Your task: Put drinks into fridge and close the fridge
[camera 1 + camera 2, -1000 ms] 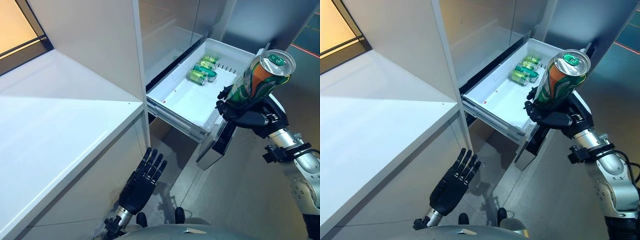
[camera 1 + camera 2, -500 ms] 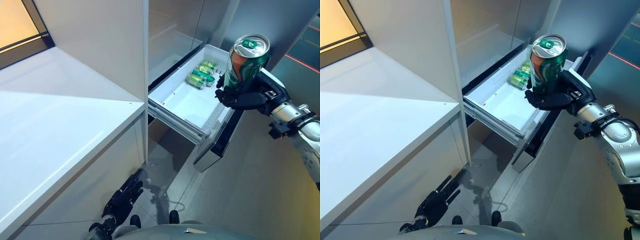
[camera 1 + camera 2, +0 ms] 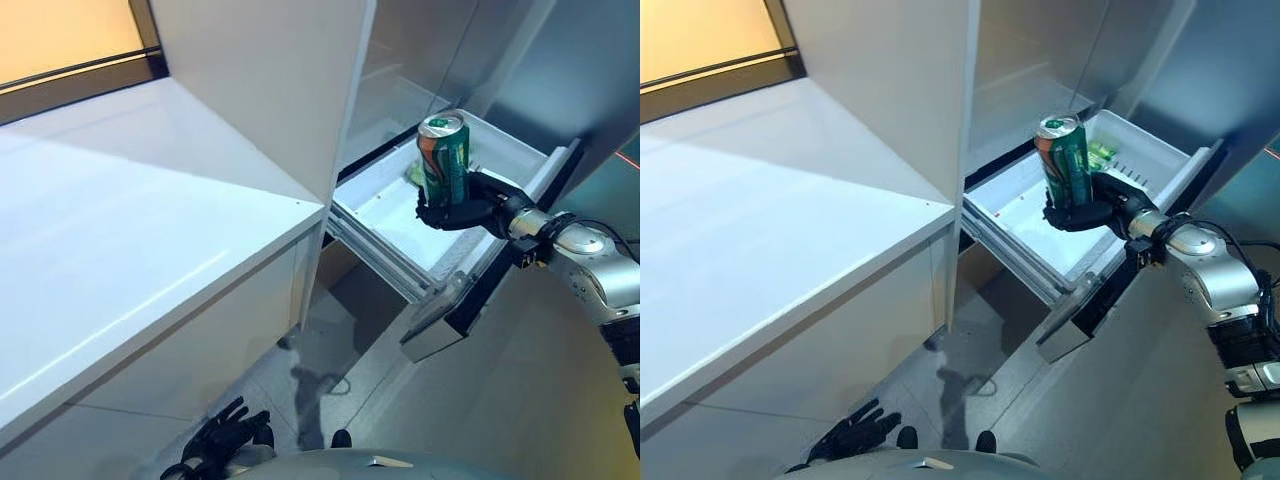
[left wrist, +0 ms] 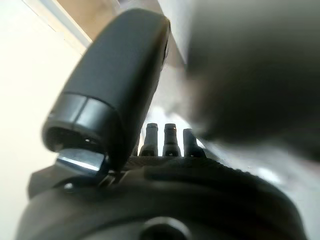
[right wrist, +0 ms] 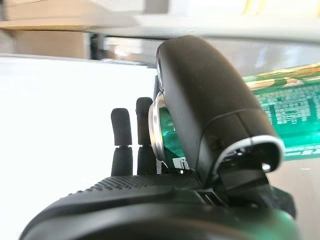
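A green and orange drink can stands upright in my right hand, which is shut on its lower half. The can hangs over the middle of the open white fridge drawer. In the right wrist view my thumb presses against the green can. More green cans lie at the drawer's far end, mostly hidden behind the held one. My left hand hangs low near the floor, fingers spread and open, holding nothing.
A white counter runs along the left, with a tall white cabinet side at its end beside the drawer. The drawer's dark front panel juts out towards me. Grey floor lies below.
The view has shifted. My right hand carried the can away from me and lower, over the drawer. My left hand dropped down towards the floor.
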Robot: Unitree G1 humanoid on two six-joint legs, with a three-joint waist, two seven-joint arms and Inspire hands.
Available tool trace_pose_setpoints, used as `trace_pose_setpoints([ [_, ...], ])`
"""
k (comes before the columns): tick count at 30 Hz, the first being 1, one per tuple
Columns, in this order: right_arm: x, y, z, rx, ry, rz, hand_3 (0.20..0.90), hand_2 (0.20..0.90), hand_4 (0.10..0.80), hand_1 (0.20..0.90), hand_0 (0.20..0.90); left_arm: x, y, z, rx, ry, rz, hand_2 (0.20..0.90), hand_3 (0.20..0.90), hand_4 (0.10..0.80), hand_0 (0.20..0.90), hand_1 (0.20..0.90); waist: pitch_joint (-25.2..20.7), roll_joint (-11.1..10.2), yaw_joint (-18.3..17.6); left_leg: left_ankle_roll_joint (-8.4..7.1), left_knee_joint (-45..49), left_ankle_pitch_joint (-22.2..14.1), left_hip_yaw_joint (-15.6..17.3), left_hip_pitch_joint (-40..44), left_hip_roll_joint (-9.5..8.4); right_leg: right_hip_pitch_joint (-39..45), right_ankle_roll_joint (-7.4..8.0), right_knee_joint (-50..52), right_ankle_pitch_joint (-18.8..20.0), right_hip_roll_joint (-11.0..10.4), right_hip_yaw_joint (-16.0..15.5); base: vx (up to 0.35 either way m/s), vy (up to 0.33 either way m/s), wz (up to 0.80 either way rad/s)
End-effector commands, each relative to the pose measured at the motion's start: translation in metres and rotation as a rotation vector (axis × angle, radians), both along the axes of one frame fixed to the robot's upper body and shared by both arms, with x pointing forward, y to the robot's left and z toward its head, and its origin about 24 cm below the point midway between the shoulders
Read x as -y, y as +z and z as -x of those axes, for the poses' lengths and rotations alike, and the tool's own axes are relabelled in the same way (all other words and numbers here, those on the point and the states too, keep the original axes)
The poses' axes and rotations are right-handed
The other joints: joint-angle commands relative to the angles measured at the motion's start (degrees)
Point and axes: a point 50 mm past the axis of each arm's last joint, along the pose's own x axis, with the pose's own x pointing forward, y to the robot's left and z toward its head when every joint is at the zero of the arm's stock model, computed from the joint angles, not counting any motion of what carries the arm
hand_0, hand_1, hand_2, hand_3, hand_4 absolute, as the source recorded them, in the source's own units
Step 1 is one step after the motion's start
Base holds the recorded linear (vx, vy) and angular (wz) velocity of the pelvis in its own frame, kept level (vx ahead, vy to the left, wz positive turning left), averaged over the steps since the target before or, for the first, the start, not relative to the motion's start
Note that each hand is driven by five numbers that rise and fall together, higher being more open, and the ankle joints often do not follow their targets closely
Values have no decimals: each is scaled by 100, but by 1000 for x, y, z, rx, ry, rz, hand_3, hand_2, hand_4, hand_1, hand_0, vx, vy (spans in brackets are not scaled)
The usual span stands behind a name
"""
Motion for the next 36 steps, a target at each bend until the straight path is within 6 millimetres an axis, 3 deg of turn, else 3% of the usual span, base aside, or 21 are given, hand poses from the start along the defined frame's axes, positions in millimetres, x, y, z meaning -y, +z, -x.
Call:
trace_pose_setpoints([
  [1, -3, 117, -26, 408, -17, 2, 200, 300, 100, 300, 300, -20, 1, 17, -94, -77, -87, 900, 900, 800, 900, 900, -36, -27, 289, 41, 7, -548, -344, -118, -86, -133, 303, 27, -20, 238, 76, 6, -76, 23],
  [8, 24, 118, -34, 336, -157, 94, 200, 300, 100, 300, 300, -33, 8, 5, -51, -93, -93, 900, 900, 800, 900, 900, 465, 73, 480, 35, 7, -421, -536, -533, -104, -458, 254, 27, 60, 250, 33, -85, -46, 10],
  [16, 53, 118, -37, 206, -265, 343, 200, 300, 100, 300, 300, -37, 16, -10, 25, -114, -79, 900, 900, 800, 900, 900, 1018, 249, 662, -5, 7, -225, -705, -1003, -178, -848, 218, 80, 135, 197, -134, -85, -12, 11],
  [23, 76, 111, -33, 11, -360, 448, 200, 300, 100, 300, 300, -48, 21, -20, 16, -138, -196, 900, 900, 800, 900, 900, 1233, 370, 801, -32, 7, -113, -720, -1263, -233, -1062, 205, 129, 141, 122, -328, -27, -4, 7],
  [36, 110, 100, -14, -262, -525, 543, 200, 300, 100, 300, 300, -56, 25, -29, 34, -130, -188, 900, 900, 800, 900, 900, 1494, 725, 958, -13, 26, 37, -829, -1646, -392, -1453, 162, 250, 133, 14, -465, -13, 19, 6],
])
